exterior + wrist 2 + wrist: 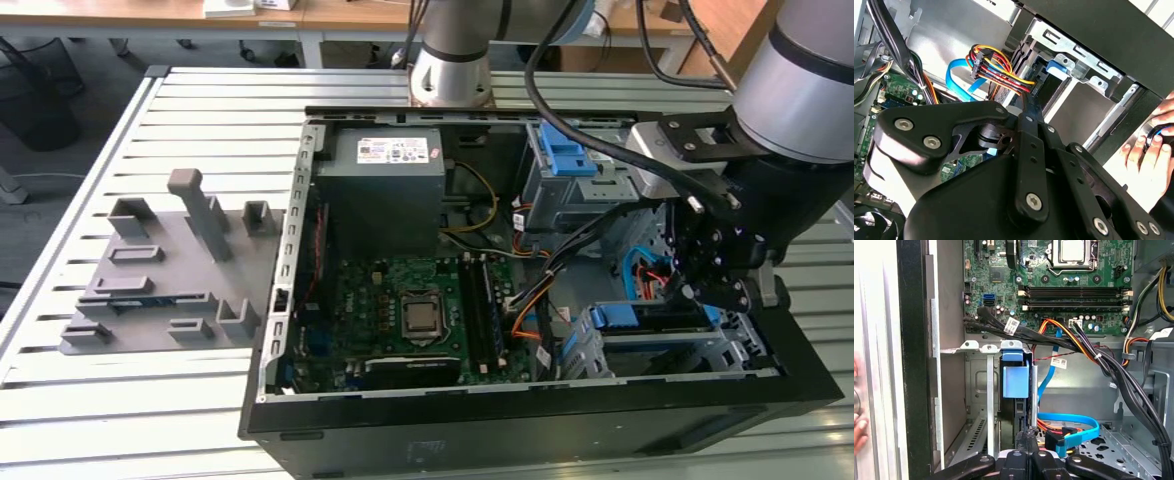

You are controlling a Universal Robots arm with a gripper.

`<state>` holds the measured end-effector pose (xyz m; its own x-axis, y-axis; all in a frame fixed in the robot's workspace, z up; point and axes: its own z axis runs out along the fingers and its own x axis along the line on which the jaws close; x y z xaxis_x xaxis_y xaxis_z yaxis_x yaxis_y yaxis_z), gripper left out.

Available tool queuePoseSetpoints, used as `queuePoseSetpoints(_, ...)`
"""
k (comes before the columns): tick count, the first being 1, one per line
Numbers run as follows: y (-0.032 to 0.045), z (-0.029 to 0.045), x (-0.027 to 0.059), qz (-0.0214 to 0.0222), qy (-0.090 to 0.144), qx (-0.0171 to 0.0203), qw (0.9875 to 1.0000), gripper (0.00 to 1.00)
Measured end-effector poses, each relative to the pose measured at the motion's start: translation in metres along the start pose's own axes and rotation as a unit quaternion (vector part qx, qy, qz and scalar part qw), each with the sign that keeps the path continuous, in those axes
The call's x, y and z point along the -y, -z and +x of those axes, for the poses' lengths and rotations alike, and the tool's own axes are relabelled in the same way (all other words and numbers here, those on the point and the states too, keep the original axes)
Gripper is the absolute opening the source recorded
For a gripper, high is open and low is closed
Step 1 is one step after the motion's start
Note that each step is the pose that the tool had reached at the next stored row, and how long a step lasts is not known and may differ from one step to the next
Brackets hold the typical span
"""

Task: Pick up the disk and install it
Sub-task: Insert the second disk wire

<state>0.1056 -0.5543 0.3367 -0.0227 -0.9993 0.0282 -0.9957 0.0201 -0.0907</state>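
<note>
Disk [1015, 381] sits upright in the metal drive cage [989, 390] at the case's lower corner, its blue end handle facing out of the slot, so the insertion looks mostly or fully done; whether it is latched home I cannot tell. In the exterior view the gripper [714, 292] hangs just above the blue handle, and I cannot tell if its fingers are spread or closed. First wrist view adds the motherboard [1074, 285] and blue data cable [1074, 427]; second wrist view adds a person's hand [1149, 152] outside the case.
</note>
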Motion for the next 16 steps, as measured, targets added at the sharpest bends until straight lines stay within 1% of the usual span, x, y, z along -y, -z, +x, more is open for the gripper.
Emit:
queuePoseSetpoints(2, 0.0, 0.0, 0.0, 0.0, 0.0, 0.0001, 1.0, 0.11)
queuePoseSetpoints(4, 0.0022, 0.0001, 0.0002, -0.0001, 0.0, -0.0001, 1.0, 0.11)
queuePoseSetpoints(8, 0.0116, 0.0003, 0.0012, -0.0025, 0.0, 0.0, 1.0, 0.11)
queuePoseSetpoints(10, 0.0154, 0.0004, 0.0024, -0.0049, 0.0, 0.0, 1.0, 0.11)
queuePoseSetpoints(13, 0.0188, 0.0005, 0.0032, -0.0105, 0.0, -0.0001, 0.9999, 0.11)
queuePoseSetpoints(14, 0.0201, 0.0005, 0.0035, -0.014, 0.0, -0.0002, 0.9999, 0.11)
queuePoseSetpoints(15, 0.0209, 0.0006, 0.0039, -0.019, 0.001, -0.0002, 0.9998, 0.11)
queuePoseSetpoints(16, 0.0217, 0.0006, 0.0042, -0.0252, 0.001, -0.0004, 0.9997, 0.11)
